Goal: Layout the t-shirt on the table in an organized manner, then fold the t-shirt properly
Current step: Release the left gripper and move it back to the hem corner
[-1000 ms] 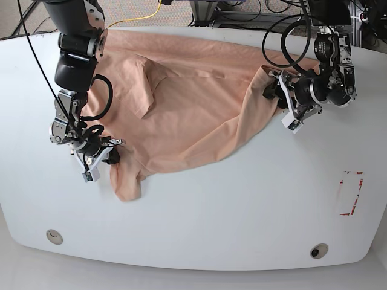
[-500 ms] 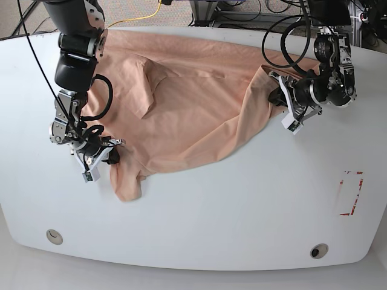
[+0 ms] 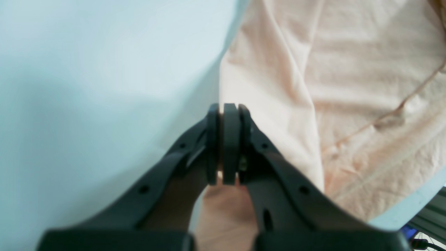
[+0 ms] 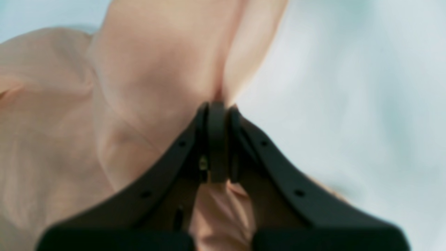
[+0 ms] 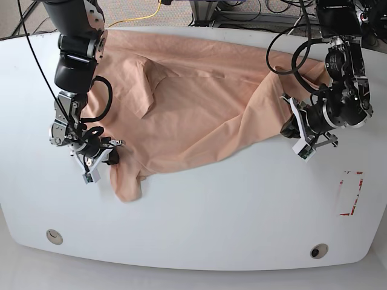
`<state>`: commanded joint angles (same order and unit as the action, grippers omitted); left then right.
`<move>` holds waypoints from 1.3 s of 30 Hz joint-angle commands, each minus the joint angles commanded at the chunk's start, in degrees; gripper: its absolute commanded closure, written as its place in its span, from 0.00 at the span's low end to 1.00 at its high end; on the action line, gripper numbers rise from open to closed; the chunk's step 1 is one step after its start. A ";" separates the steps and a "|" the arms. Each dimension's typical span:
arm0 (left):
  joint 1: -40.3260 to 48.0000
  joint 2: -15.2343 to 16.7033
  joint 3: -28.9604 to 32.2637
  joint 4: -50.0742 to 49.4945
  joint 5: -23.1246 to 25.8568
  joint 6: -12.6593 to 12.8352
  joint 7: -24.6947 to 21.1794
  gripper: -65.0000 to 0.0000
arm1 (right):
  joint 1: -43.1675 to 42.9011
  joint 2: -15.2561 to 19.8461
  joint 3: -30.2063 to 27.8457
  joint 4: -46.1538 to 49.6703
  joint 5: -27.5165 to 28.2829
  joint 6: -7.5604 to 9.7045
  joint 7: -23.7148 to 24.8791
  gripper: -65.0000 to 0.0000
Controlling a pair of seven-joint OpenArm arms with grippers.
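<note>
on the left of the base view the right gripper (image 5: pixel 98 158) sits low over the white table (image 5: pixel 230 211), its jaws pressed together on a pinch of the t-shirt (image 5: pixel 187 109) near the garment's lower left corner; the right wrist view shows the same gripper (image 4: pixel 217 108) clamped on a gathered ridge of peach fabric (image 4: pixel 156 69), though that view is blurred. below that grip a loose flap of the shirt hangs toward the table's near edge. the shirt itself lies wrinkled across the far half of the table, its middle spread and its right side bunched into folds. at the right, the left gripper (image 5: pixel 297 134) holds the shirt's right edge, and the left wrist view shows its jaws (image 3: pixel 226 109) closed on a thin fold of cloth (image 3: pixel 331 87) beside bare tabletop (image 3: pixel 87 87). a small red-outlined rectangle (image 5: pixel 351 193) is marked farther right.
</note>
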<state>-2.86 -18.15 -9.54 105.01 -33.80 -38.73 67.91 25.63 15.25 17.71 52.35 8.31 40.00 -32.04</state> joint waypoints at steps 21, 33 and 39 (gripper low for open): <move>-20.57 -2.11 0.09 -11.25 10.29 -0.35 -0.44 1.00 | 9.41 0.26 -0.18 0.00 -0.18 0.00 -1.49 1.00; -25.41 -2.37 2.99 -15.65 13.71 -0.35 -5.63 1.00 | 10.46 0.26 -0.18 0.00 -0.18 0.00 -1.49 1.00; -25.23 -2.37 2.99 -15.21 13.45 -0.35 -5.63 1.00 | 10.20 0.26 -0.18 0.09 -0.18 0.00 -1.49 1.00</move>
<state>-28.09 -20.53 -6.55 89.80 -20.35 -39.08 62.29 35.82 15.52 17.54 52.44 8.13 40.00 -33.54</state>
